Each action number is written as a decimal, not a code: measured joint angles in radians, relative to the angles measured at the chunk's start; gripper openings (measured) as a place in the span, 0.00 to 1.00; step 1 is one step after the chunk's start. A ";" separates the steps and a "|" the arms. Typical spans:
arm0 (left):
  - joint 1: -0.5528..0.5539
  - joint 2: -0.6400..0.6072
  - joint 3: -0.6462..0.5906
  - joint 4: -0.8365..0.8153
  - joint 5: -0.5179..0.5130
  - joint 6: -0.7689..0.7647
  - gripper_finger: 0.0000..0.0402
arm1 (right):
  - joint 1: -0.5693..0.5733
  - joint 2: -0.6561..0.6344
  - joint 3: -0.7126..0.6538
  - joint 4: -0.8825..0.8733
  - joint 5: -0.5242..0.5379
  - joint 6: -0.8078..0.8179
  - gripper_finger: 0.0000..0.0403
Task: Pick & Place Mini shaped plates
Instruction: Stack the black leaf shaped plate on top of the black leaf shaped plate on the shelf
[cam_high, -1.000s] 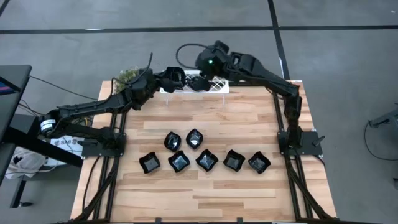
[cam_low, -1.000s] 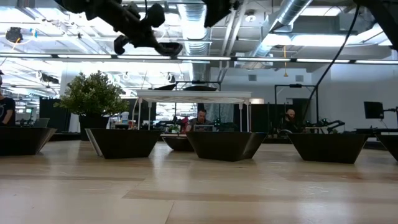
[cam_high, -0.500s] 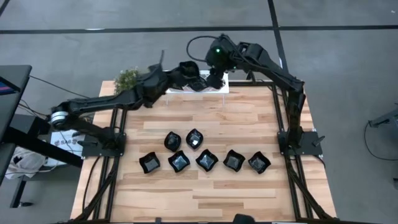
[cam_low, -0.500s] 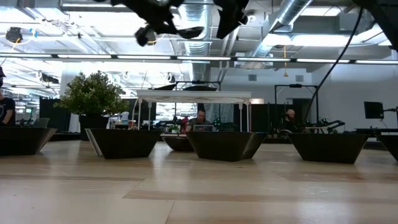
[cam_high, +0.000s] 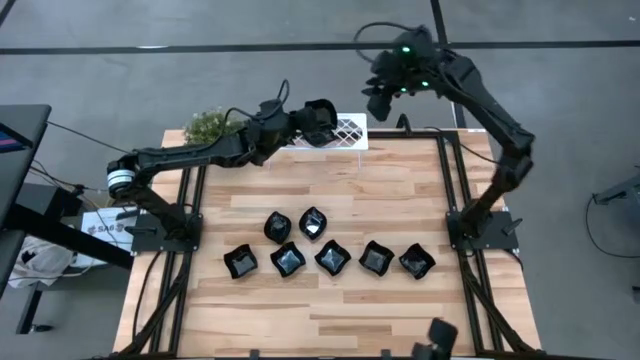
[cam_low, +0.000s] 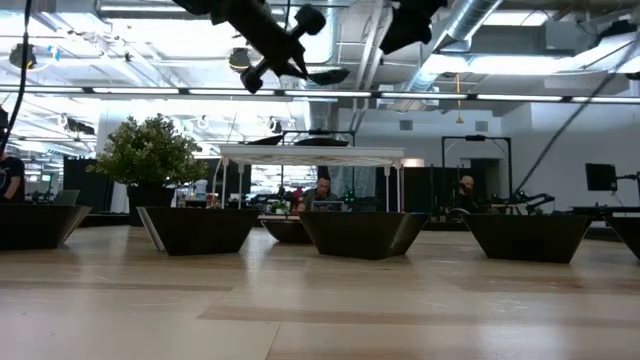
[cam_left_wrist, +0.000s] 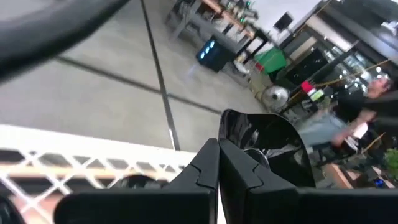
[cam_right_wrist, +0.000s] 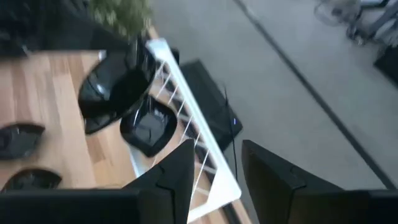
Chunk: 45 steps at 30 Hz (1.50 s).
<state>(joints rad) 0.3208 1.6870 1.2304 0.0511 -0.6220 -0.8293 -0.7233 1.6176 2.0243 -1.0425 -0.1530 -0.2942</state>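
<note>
Above the white lattice rack (cam_high: 340, 131), the left pincer (cam_high: 318, 112) pinches a glossy black rounded plate (cam_left_wrist: 264, 140), positioned for placement. The right pincer (cam_right_wrist: 214, 171), spread and empty, is raised beyond the bench (cam_high: 330, 200) edge, giving clearance.

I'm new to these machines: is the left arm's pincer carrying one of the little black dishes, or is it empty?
Carrying one. The left pincer is shut on the rim of a black dish, held in the air above the white rack.

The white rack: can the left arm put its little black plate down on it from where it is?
Probably yes. The left gripper hangs just above the white rack, jaws shut on a black plate. Two plates already sit there, but lattice beside them looks free, and the right gripper is off to the side.
</note>
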 joint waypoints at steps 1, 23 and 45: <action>0.001 0.000 0.000 -0.023 0.008 -0.021 0.01 | -0.016 -0.037 -0.062 0.053 -0.015 0.004 0.31; 0.027 0.090 0.074 -0.286 0.058 -0.194 0.01 | -0.065 -0.494 -0.740 0.641 -0.030 0.113 0.32; 0.067 0.115 0.078 -0.366 0.126 -0.366 0.01 | -0.010 -0.493 -0.740 0.609 -0.031 0.049 0.32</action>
<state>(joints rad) 0.3874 1.8024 1.3083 -0.3145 -0.4962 -1.1950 -0.7334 1.1248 1.2846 -0.4335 -0.1837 -0.2455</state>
